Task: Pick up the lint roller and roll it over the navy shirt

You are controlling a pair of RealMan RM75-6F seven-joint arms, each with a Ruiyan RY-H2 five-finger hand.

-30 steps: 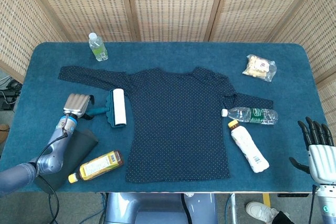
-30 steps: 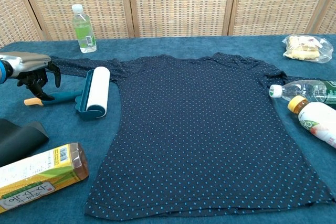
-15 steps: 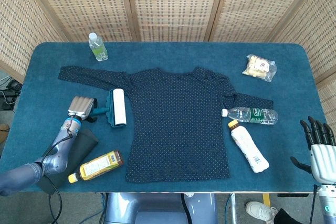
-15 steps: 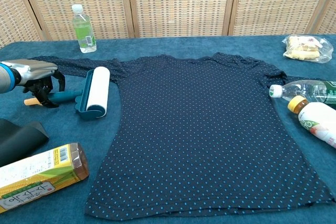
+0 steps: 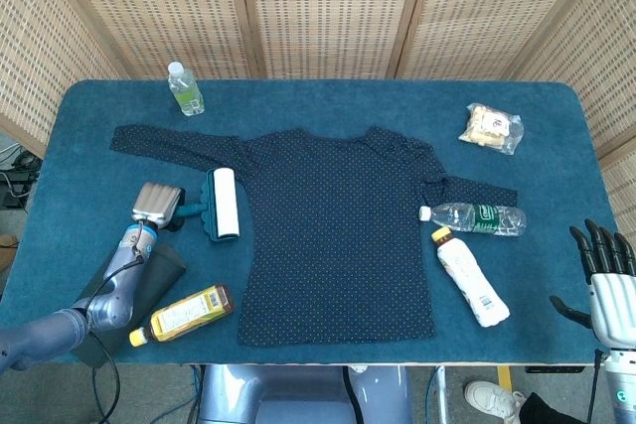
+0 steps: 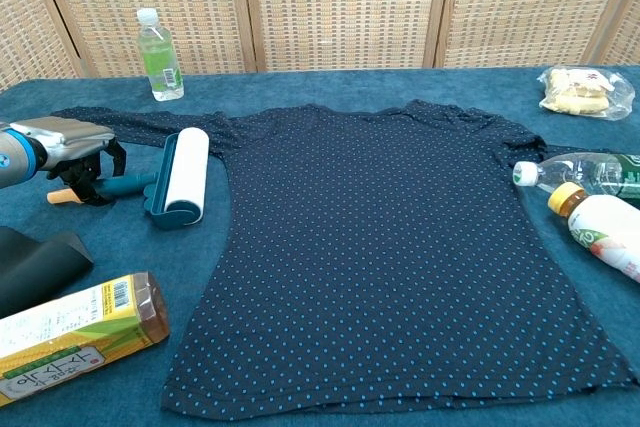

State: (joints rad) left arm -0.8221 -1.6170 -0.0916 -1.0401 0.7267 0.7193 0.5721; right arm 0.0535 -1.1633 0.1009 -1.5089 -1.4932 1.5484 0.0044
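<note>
Step in hand: grasping the lint roller [image 6: 180, 176] by its handle, judged from how the left robot hand [image 6: 72, 147] sits over that handle.
Lint roller location: flat on the bench [image 5: 328, 96], white roll touching the left edge of the navy shirt [image 6: 390, 247], teal handle pointing away from the shirt toward the left robot hand.
Grasp advice: wrap the fingers fully around the teal handle before lifting (a loose hold would let the roll swing).
Lift advice: raise only enough to clear the cloth, then set the white roll down square on the shirt body.
Rolling advice: keep light downward pressure and travel along the fabric so that it does not bunch or drag.
Left robot hand, pose: palm down, back plate uppermost, dark fingers curled down about the handle near its orange tip [image 6: 60, 195].
Left robot hand, state: it looks to be closing on the handle, but the pictures do not settle whether the grip is complete; cannot tell.
Left arm: forearm reaches in from the near left corner of the bench, lying low.
Right robot hand [image 5: 606, 285], state: holding nothing, fingers spread and upright, off the near right corner of the bench, well apart from the shirt.
Nearby hazard: a yellow bottle [image 6: 70, 332] lies near the left forearm (keep the elbow clear on the lift).
</note>
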